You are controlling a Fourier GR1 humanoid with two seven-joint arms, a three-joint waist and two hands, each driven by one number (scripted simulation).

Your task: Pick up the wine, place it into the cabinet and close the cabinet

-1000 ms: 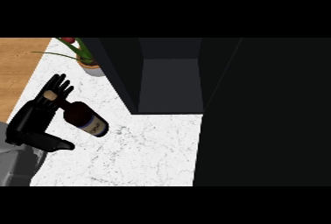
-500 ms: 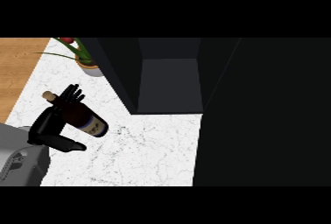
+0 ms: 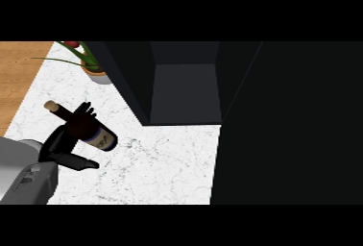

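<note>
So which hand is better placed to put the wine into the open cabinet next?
Left. The left hand is already at the wine bottle, fingers round it, just left of the open cabinet. No right hand shows in this view.

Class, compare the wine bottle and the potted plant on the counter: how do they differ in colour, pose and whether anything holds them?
The wine bottle is dark with a pale label and tan cork; the potted plant shows green leaves in a light pot. The bottle leans, neck toward the upper left; the plant stands upright. The left hand curls round the bottle; nothing touches the plant. Both are over the white marbled counter, left of the open cabinet.
</note>
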